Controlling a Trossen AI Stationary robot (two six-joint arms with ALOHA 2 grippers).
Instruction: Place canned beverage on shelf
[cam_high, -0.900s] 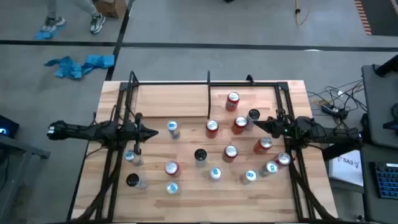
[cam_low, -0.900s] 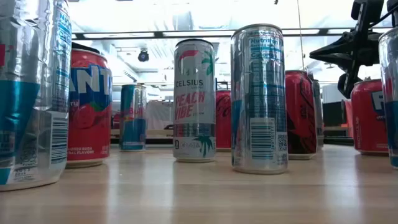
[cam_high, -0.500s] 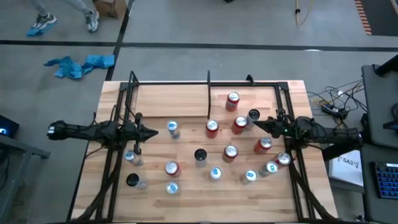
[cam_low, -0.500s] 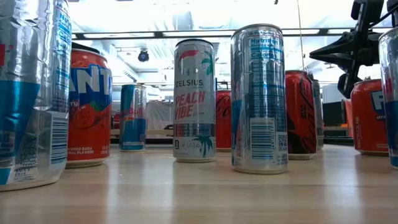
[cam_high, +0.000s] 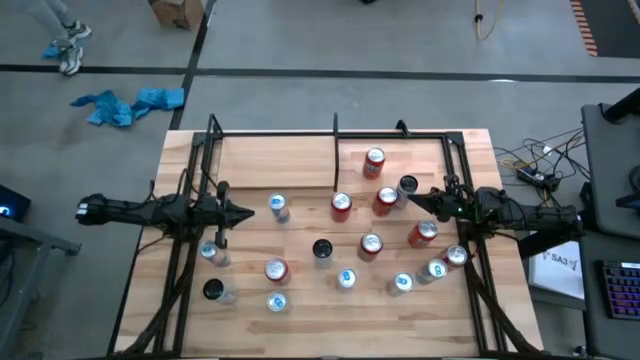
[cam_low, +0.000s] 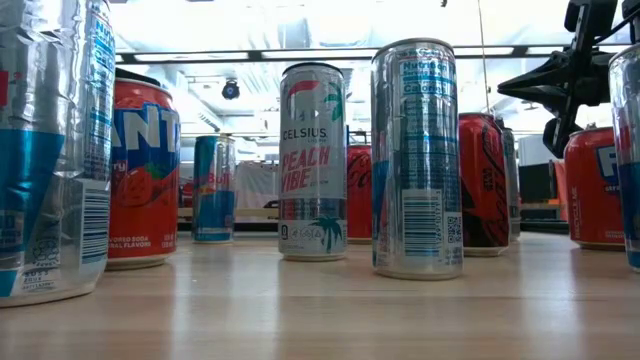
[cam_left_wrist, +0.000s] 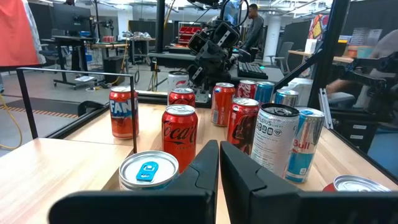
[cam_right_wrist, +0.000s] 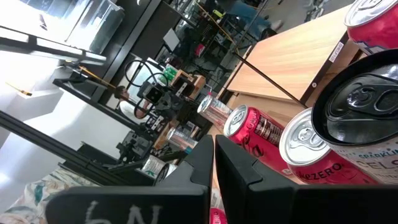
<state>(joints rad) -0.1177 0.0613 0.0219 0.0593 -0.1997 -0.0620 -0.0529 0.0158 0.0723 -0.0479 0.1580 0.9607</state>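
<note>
Sixteen cans stood on the wooden table (cam_high: 300, 330), seen from above: seven with red tops, six with silver-and-blue tops and three with black tops. One of them, a red can (cam_high: 374, 160), stood alone on the plank floor of the shelf (cam_high: 395, 150), the narrow bay of the black frame at the table's far edge; the wider bay (cam_high: 270, 150) beside it held none. The other fifteen were spread over the open table, most of them on the right half. The left gripper (cam_high: 244, 212) reached in level from the table's left side, its fingers pressed together and holding nothing, just short of a silver-topped can (cam_high: 278, 206). The right gripper (cam_high: 408, 197) reached in from the right side, likewise closed and empty-handed, its tip beside a black-topped can (cam_high: 407, 186) and a red Coke Zero can (cam_high: 386, 200).
</note>
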